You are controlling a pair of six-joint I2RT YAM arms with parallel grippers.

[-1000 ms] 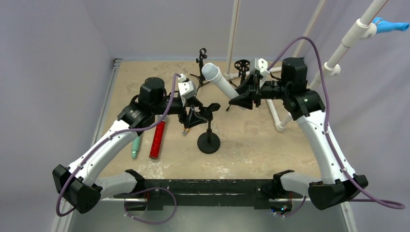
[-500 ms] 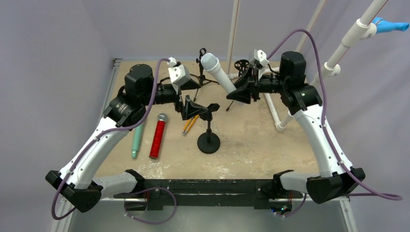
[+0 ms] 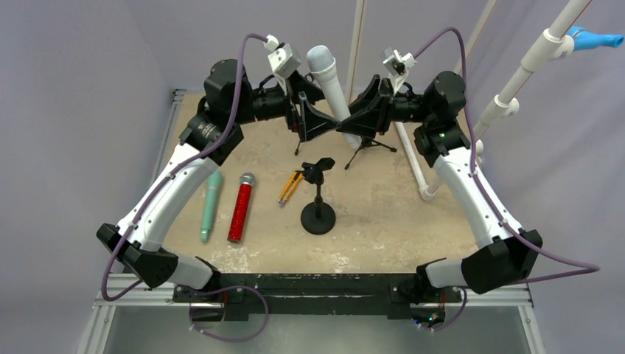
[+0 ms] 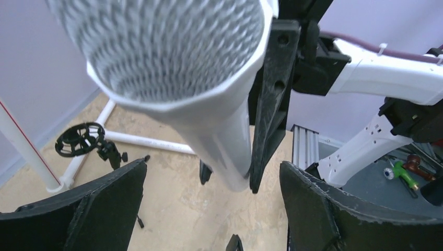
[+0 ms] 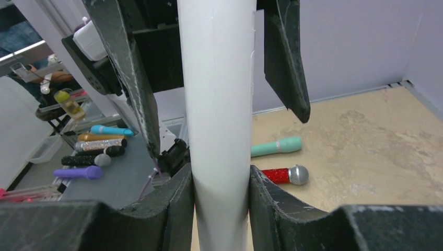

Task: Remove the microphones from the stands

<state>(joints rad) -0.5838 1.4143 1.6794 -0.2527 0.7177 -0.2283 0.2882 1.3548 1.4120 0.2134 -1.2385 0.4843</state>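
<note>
My right gripper (image 3: 352, 125) is shut on the lower handle of the white microphone (image 3: 329, 85) and holds it high above the table, grille end up. In the right wrist view the handle (image 5: 219, 104) sits squeezed between both pads (image 5: 175, 209). The black stand (image 3: 318, 215) stands on the table with its clip (image 3: 318, 168) empty. My left gripper (image 3: 313, 122) is open, level with the microphone on its left. In the left wrist view the grille (image 4: 172, 47) fills the top, and the handle's end hangs above the gap between my wide fingers (image 4: 324, 214) without touching them.
A red glitter microphone (image 3: 240, 208), a teal one (image 3: 210, 205) and a small orange tool (image 3: 290, 186) lie left of the stand. Small black tripods (image 3: 368, 147) and a white pipe frame (image 3: 420, 173) stand at the back right. Several more microphones (image 5: 94, 149) lie off the table.
The right arm lifted the microphone higher and more upright, away from the stand. The left gripper opened, left the stand's clip and rose beside the microphone.
</note>
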